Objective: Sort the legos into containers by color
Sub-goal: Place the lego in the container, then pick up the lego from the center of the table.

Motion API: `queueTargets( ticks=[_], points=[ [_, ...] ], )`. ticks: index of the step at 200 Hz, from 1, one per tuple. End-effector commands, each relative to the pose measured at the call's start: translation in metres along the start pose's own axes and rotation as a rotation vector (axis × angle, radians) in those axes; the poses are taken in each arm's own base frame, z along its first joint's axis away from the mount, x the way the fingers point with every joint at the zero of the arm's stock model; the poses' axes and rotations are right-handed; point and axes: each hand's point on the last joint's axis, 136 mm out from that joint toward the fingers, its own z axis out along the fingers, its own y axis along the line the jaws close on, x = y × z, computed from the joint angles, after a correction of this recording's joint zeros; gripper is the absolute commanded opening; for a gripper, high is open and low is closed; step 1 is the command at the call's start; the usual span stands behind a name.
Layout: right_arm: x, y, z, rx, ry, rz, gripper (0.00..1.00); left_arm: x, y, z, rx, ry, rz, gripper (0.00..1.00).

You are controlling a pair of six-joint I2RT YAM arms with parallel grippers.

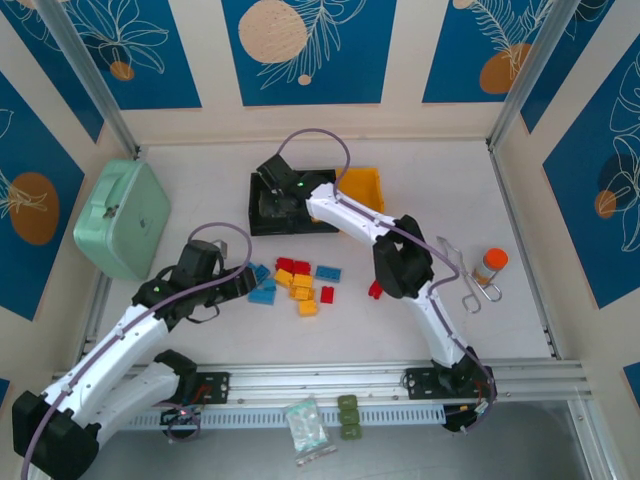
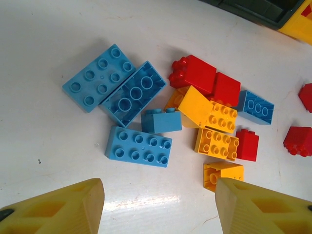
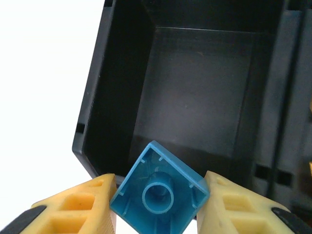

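Loose legos lie mid-table: blue ones [image 1: 262, 294], yellow-orange ones [image 1: 301, 290] and red ones [image 1: 293, 266]. My left gripper [image 1: 243, 278] hovers at the pile's left edge. It stands open [image 2: 158, 195] over bare table, just short of a flat blue brick [image 2: 139, 146], with a yellow-orange brick [image 2: 222, 173] by its right finger. My right gripper [image 3: 160, 187] is shut on a small blue brick [image 3: 158, 200], hollow side towards the camera. It hangs over the near rim of the left black container [image 3: 195, 87]. A second black container [image 3: 292, 97] and the yellow-orange one [image 1: 365, 186] stand to its right.
A large mint-green case [image 1: 122, 217] lies at the left. An orange-capped bottle [image 1: 490, 265] and a wire clip [image 1: 460, 275] sit at the right. Green blocks [image 1: 348, 417] and a plastic bag [image 1: 306, 425] lie in front of the metal rail [image 1: 320, 380].
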Motion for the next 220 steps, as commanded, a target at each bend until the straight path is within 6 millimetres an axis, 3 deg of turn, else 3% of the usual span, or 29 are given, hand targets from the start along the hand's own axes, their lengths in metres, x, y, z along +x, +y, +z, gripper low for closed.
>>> queueTargets(
  ticks=[1,32,72,112,136,161,220],
  points=[
    [0.001,-0.001,0.009,0.004,0.056,-0.011,0.40,0.006,0.003,-0.003,0.001,0.029,-0.001,0.62],
    [-0.008,-0.001,0.016,0.022,0.040,-0.018,0.45,0.008,0.004,-0.003,0.001,0.030,-0.008,0.62],
    [-0.017,-0.002,0.004,0.024,0.012,-0.011,0.55,0.009,0.005,-0.003,0.001,0.034,-0.010,0.62],
    [-0.025,0.008,-0.028,0.006,-0.037,-0.053,0.57,0.007,0.002,-0.003,0.011,0.033,-0.007,0.62],
    [-0.024,0.010,-0.060,-0.032,-0.073,-0.057,0.56,0.006,-0.001,-0.005,0.019,0.032,0.003,0.62],
    [-0.009,-0.001,-0.093,-0.057,-0.082,-0.035,0.56,0.006,-0.002,-0.005,0.017,0.045,0.014,0.62],
    [0.072,-0.056,-0.135,-0.012,-0.002,0.034,0.56,0.012,0.001,0.004,-0.001,0.095,0.027,0.62]
  ],
)
